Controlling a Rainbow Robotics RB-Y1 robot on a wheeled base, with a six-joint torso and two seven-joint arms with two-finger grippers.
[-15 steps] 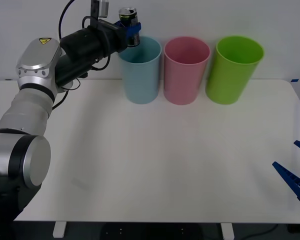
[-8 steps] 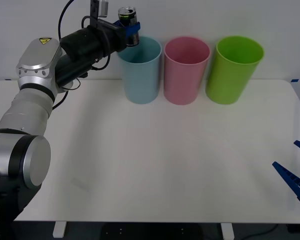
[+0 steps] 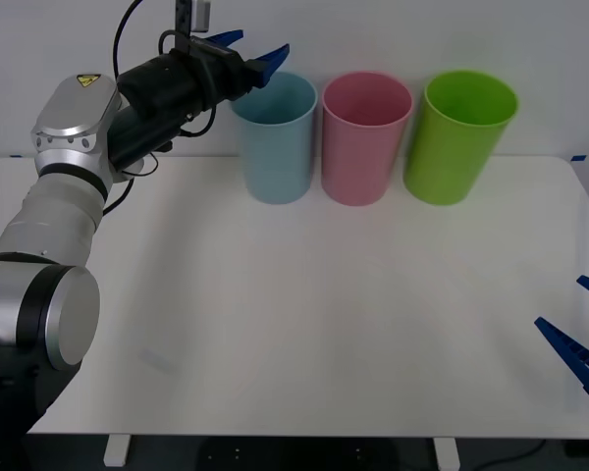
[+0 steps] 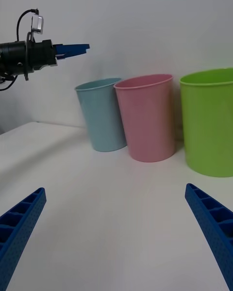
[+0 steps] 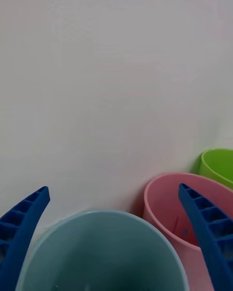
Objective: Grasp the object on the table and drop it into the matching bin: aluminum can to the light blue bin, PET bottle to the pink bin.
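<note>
Front view: the small dark drink can that sat between the blue fingers half a second ago is gone from them, presumably dropped inside the tall light blue plastic bin (image 3: 277,137). Above its rim the left tool (image 3: 247,54) gapes wide, empty. The right tool (image 3: 581,343) idles open near the white bench (image 3: 304,324) edge.

A lime green bin (image 3: 461,135) stands upright, well to the right of the raised left gripper (image 3: 247,55). A plain pale wall (image 3: 422,39) rises beyond that gripper.
</note>
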